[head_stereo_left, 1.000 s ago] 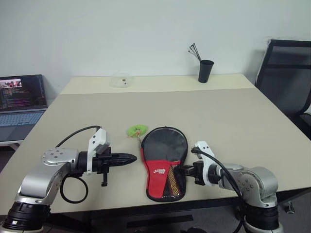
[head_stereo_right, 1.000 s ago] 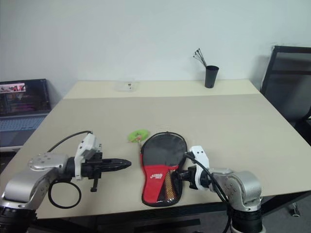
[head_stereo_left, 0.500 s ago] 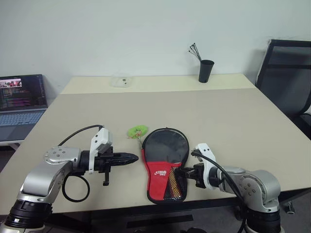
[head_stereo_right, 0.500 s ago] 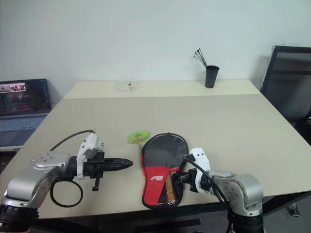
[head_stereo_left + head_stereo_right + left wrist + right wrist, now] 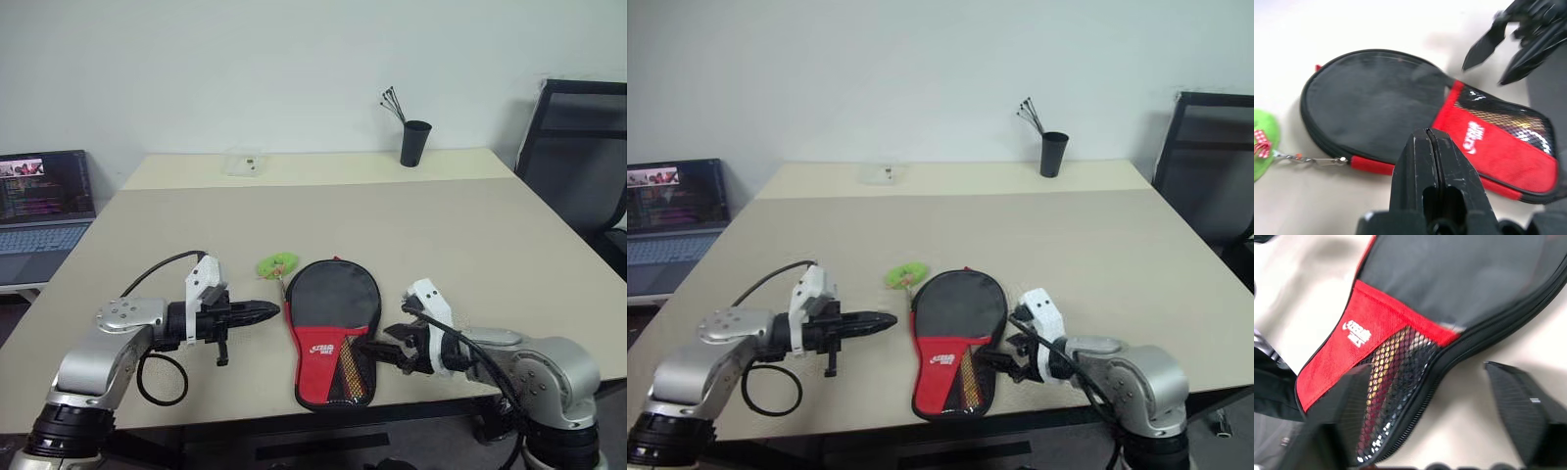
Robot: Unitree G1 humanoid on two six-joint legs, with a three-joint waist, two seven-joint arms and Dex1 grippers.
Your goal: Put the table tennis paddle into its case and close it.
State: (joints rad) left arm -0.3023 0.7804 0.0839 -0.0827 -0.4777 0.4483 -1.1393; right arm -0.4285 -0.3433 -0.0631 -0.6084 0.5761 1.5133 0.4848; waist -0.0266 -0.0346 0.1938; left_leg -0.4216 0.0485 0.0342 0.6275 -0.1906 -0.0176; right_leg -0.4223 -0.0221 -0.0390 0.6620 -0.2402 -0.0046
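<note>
The case (image 5: pixel 333 323) lies flat on the table near the front edge, with its round black end farther from me and its red mesh-pocket end nearer. Its zip edge looks closed along the side seen in the right wrist view (image 5: pixel 1449 279). The table tennis paddle is inside the case, its handle showing through the mesh. My left gripper (image 5: pixel 272 310) is shut and empty, and its tip points at the case's left edge (image 5: pixel 1376 98). My right gripper (image 5: pixel 377 351) is open beside the case's narrow handle end and holds nothing, with its fingers (image 5: pixel 1518 396) spread over the zip edge.
A green keychain toy (image 5: pixel 276 263) hangs on a chain from the zip pull, left of the case. A black cup with sticks (image 5: pixel 414 143) and a clear box (image 5: pixel 243 162) stand at the far edge. A laptop (image 5: pixel 44 206) is at the left and a chair (image 5: pixel 578 147) at the right.
My right gripper has opened and has lifted back to the right, away from the case's handle end. The left gripper has stayed shut, almost still.
</note>
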